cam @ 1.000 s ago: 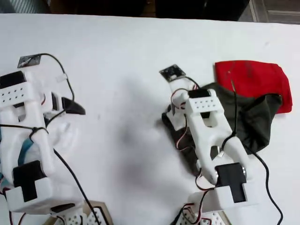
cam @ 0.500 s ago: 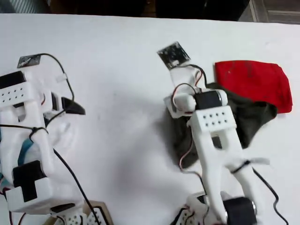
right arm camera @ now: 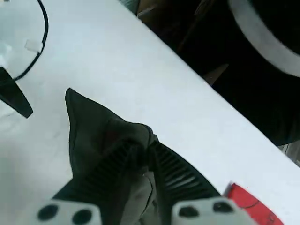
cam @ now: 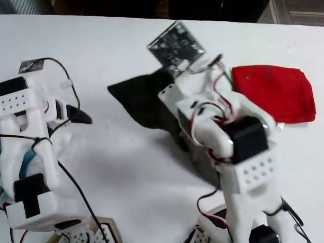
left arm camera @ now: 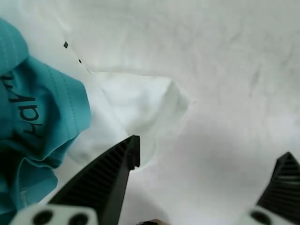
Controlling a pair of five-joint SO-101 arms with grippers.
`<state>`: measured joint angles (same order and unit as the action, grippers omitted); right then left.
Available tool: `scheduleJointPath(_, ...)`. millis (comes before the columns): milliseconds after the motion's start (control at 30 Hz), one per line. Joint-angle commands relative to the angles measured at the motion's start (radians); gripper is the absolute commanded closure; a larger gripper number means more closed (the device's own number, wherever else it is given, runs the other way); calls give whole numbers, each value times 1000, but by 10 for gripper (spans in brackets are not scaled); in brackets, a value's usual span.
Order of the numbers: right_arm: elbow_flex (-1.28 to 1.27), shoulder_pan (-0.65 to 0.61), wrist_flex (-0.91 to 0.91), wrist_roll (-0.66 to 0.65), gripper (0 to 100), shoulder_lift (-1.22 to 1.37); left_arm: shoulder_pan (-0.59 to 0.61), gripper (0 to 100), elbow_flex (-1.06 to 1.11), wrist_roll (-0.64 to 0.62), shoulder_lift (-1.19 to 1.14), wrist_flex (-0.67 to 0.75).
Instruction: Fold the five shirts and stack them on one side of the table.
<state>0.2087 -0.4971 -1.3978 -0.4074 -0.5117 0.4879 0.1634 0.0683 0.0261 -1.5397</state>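
My right gripper [right arm camera: 146,147] is shut on a pinched fold of the dark shirt [right arm camera: 89,122] and holds it above the table. In the high view the dark shirt [cam: 136,96] stretches from under the right arm toward the table's middle. A folded red shirt [cam: 276,91] lies flat at the far right. My left gripper [left arm camera: 209,150] is open and holds nothing, just above a crumpled white shirt [left arm camera: 136,103] next to a teal shirt [left arm camera: 37,108]. In the high view its black finger [cam: 78,115] sticks out from the left arm.
The white table [cam: 111,40] has free room across the far side and the middle front. Loose cables [cam: 76,182] hang from the left arm. The table's far edge [right arm camera: 197,75] meets dark floor beyond. The left arm's black finger [right arm camera: 14,96] also shows in the right wrist view.
The right arm has risen and swung away from the red shirt, pulling the dark shirt up and toward the table's middle. The left arm has not moved.
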Motion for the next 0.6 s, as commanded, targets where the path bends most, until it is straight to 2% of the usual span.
scheduleJointPath(0, 89, 70, -33, -11, 978, -42, 6, 562, -30, 6, 9, -5)
scheduleJointPath(100, 8, 163, -48, -12, 978, -41, 6, 562, -30, 5, 9, -5)
scheduleJointPath(200, -176, 237, -30, -12, 978, -41, 5, 562, -31, 5, 9, -3)
scheduleJointPath(433, -680, 389, 145, -12, 978, -42, 3, 562, -35, 5, 9, -5)
scheduleJointPath(567, -876, 415, 272, -32, 978, -42, 2, 562, -35, 5, 9, -3)
